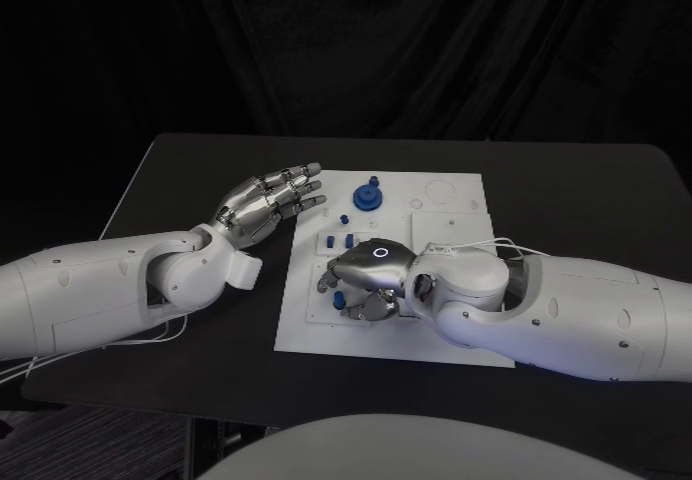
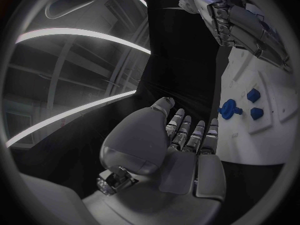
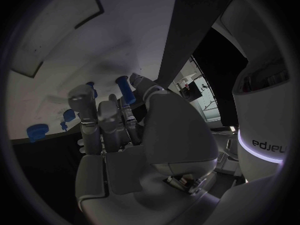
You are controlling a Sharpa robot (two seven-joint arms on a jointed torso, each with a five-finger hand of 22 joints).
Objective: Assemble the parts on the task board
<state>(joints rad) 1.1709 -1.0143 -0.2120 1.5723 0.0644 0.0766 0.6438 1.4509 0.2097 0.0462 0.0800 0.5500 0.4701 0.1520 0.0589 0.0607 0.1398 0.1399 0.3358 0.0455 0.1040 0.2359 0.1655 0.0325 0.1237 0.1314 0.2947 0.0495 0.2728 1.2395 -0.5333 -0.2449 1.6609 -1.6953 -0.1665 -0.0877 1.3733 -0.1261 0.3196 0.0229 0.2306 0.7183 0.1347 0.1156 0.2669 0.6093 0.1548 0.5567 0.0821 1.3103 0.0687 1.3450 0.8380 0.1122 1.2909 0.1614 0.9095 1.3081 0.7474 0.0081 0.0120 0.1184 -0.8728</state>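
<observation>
The right hand (image 1: 366,280) lies low over the near left part of the task board (image 1: 447,335), its fingers curled down toward the white plate; in the right wrist view the same hand (image 3: 119,135) has a blue peg-shaped part (image 3: 124,91) standing on the plate below its thumb and fingertips, and holds nothing. The left hand (image 1: 267,203) hovers just beyond the board's left edge, palm turned toward the plate, fingers straight and spread, holding nothing; the left wrist view shows that hand (image 2: 187,150) the same way, over the black table (image 2: 181,65). On the board, the head view shows a round blue part with a knob (image 1: 371,195) standing near the far left corner, and a few small blue parts (image 1: 340,240) lying between it and the right hand. One more blue piece (image 1: 335,298) peeps out at the left side of the right hand. The left wrist view gives the round part (image 2: 229,108) and two blocky blue parts (image 2: 253,95) seated in shallow recesses of the board, a detail the head view does not make clear. The right wrist view adds other blue parts (image 3: 36,130) lying on the plate beyond the fingers.
</observation>
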